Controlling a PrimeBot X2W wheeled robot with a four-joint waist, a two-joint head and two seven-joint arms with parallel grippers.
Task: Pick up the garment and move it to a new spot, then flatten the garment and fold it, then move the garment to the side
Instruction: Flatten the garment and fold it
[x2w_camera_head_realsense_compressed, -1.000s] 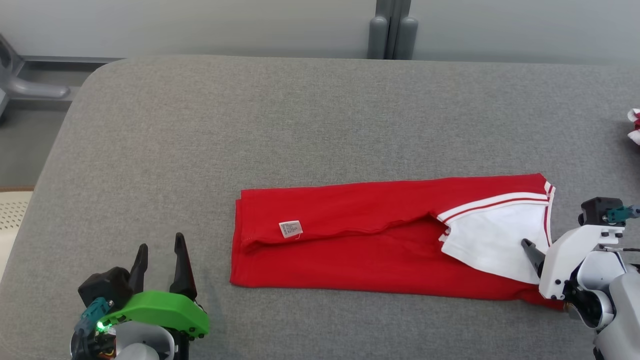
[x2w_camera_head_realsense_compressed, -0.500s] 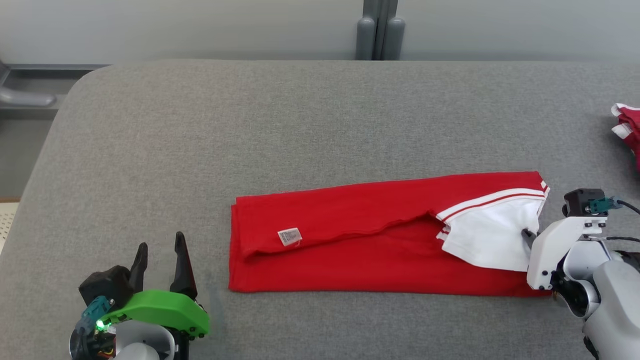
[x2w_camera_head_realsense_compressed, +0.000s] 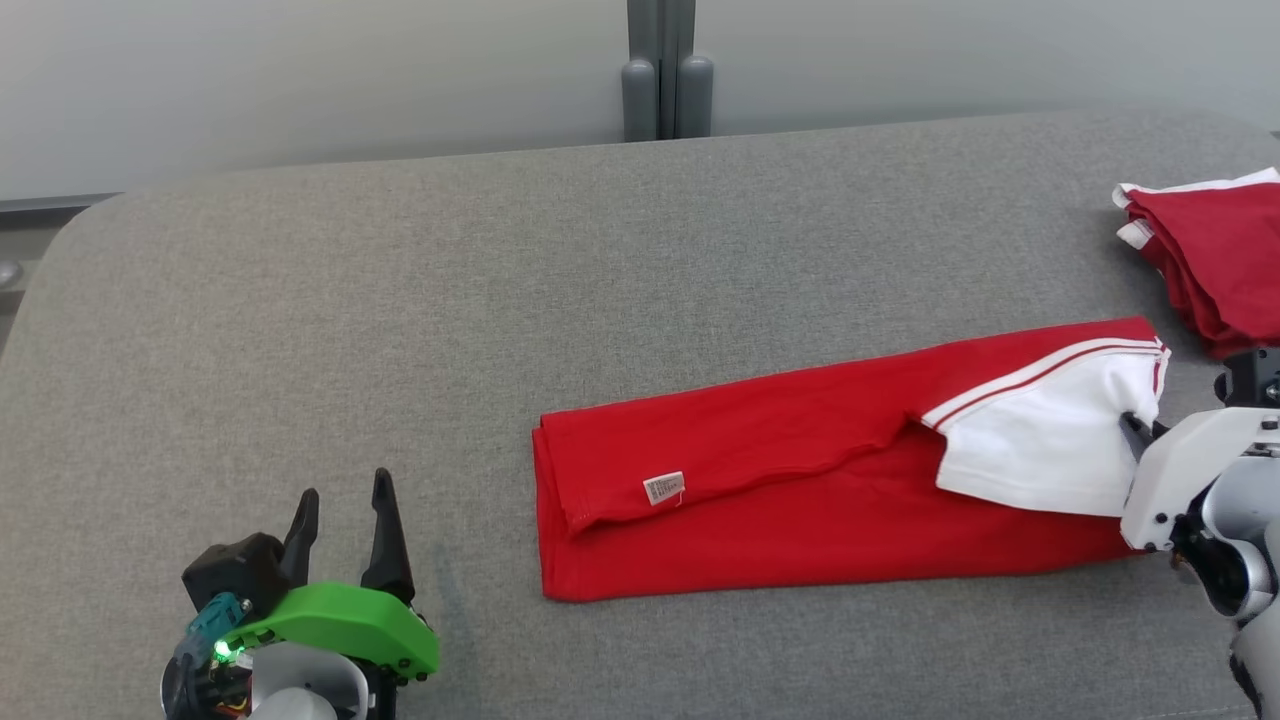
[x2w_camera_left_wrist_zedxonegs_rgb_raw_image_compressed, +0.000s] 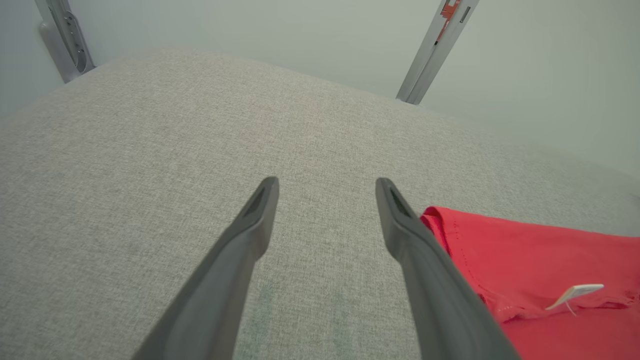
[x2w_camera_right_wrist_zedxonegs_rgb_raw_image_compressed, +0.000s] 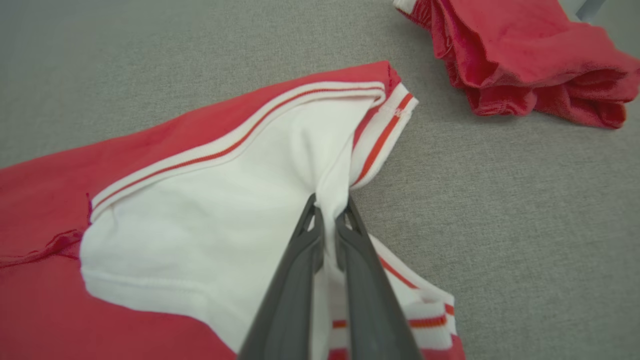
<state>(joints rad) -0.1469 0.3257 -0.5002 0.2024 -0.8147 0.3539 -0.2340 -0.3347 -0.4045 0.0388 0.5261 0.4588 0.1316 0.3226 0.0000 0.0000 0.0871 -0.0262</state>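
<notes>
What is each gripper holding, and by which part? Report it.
The right gripper is shut on the garment, pinching a fold of its white sleeve beside the striped trim. The left gripper is open, holding nothing.

From where I stand nothing can be read: the small white label sewn at the hem of the red garment carries rows of tiny print, too small and blurred to make out.

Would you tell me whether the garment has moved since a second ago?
Yes. The garment slid right, its sleeve end now much closer to the red bundle.
</notes>
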